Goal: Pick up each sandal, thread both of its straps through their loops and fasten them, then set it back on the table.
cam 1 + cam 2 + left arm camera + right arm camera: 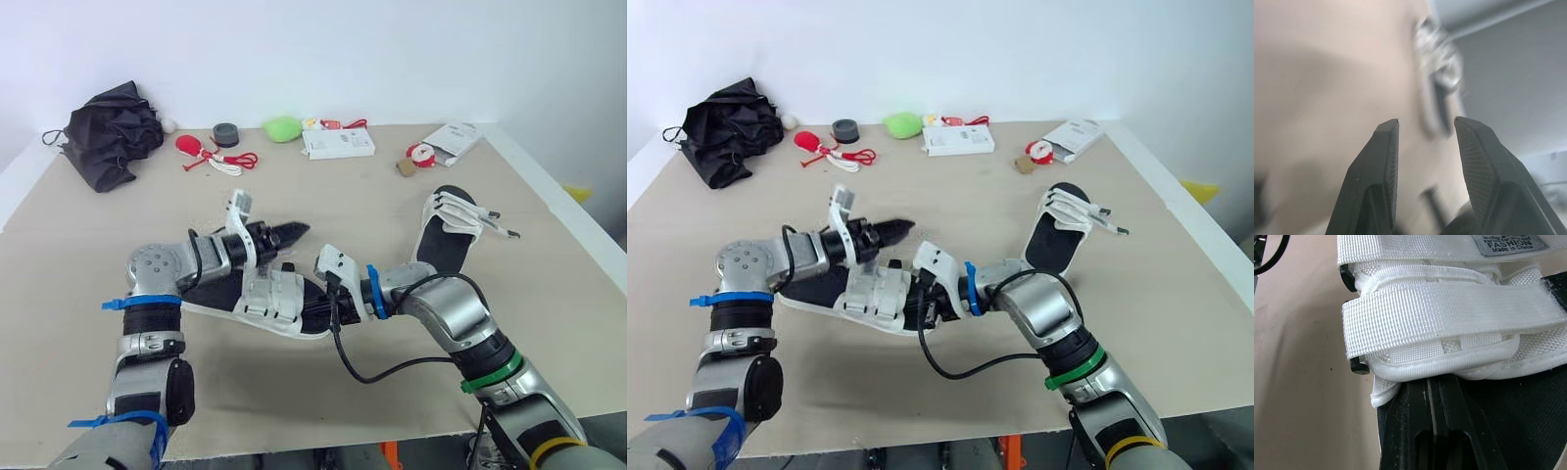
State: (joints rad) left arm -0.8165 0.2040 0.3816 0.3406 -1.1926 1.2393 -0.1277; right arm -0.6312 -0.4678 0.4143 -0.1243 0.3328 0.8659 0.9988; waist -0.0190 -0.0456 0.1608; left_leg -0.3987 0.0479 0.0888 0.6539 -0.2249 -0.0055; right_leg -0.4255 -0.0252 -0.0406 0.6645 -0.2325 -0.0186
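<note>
Two sandals (274,299) (441,250); one black bag (113,132); one grey tape roll (225,134); one green lump (282,128); two white boxes (338,143) (453,140).

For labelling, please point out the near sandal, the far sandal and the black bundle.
near sandal (274,299): left eye view, on its white straps.
far sandal (439,250): left eye view, on its black footbed.
black bundle (113,132): left eye view, its middle.

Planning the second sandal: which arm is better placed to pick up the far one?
Right, likely: the far sandal lies on that side, beyond the right arm; the right hand is at the near sandal. The left hand, though open, would stretch across.
</note>
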